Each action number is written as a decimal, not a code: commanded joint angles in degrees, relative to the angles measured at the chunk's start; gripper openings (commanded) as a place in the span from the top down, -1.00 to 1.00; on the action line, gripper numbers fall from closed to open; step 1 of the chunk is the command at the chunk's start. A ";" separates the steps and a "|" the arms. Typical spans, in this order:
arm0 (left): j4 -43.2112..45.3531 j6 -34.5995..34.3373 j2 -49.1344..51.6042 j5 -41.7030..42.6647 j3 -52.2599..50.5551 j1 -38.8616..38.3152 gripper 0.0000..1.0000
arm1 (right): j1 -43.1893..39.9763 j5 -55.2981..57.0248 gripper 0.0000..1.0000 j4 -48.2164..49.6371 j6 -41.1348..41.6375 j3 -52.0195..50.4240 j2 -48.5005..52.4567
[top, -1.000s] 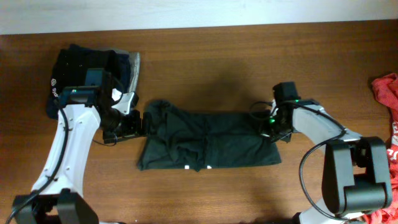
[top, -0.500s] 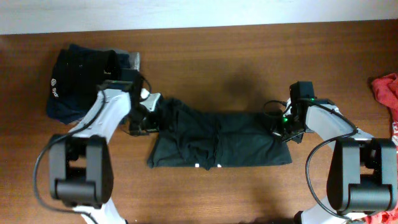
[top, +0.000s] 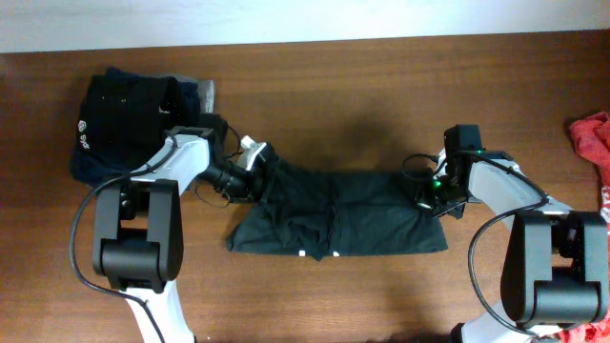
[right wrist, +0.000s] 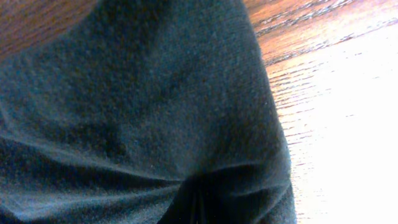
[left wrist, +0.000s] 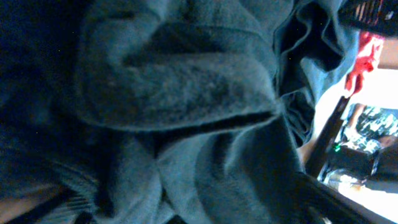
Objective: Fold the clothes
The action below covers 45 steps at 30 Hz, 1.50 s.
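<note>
A dark green garment (top: 334,217) lies spread across the middle of the wooden table (top: 334,95), with its left end bunched up. My left gripper (top: 252,175) is at that bunched upper-left end. Folded cloth (left wrist: 186,93) fills the left wrist view and gathers toward the jaws, but the gripper is still wide open, just starting to close. My right gripper (top: 431,198) is at the garment's upper-right edge. In the right wrist view the cloth (right wrist: 143,93) puckers into the closed jaws (right wrist: 198,202) at the bottom centre. Both sets of fingertips are hidden by fabric.
A pile of dark clothes (top: 124,119) with a grey piece (top: 204,95) sits at the back left, just behind my left arm. A red garment (top: 593,138) lies at the right edge. Bare wood (right wrist: 323,124) lies right of the garment's edge.
My left arm has swung right and its gripper has gone onto the garment's left end. The garment has slid right. The right gripper shifted right a second ago and has held still since.
</note>
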 commanded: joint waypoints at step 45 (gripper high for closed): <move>-30.36 -21.49 0.35 -46.31 33.51 -31.63 0.56 | -0.90 -1.49 0.49 -13.77 -2.14 5.22 -24.09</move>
